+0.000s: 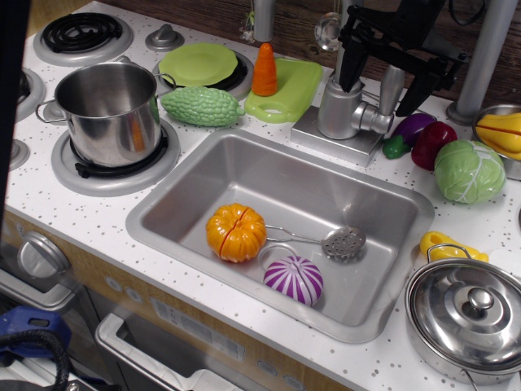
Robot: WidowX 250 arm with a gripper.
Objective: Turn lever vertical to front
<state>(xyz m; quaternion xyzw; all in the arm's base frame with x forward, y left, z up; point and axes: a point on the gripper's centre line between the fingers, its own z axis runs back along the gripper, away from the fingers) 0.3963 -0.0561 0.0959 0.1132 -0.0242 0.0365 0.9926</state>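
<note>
The sink [391,269] is seen as the largest thing, spread out below and in front of the pincer [384,88]; an orange pumpkin [235,232], a purple-striped onion [294,279] and a slotted spoon [342,241] are held in it; the steel pot [111,110] is set on a burner far to the pincer's left side of the frame, and a lidded pot [468,314] is placed well below it at the right; a green cabbage [468,171] is found just right and below; the tap body [340,110] is stood directly under the black pincer; the lever [391,91] is seen upright, rising from a round stub at the body's right, between the pincer's two black fingers [348,69]; the fingers are held apart, one each side of the lever; whether either is touching it cannot be told.
</note>
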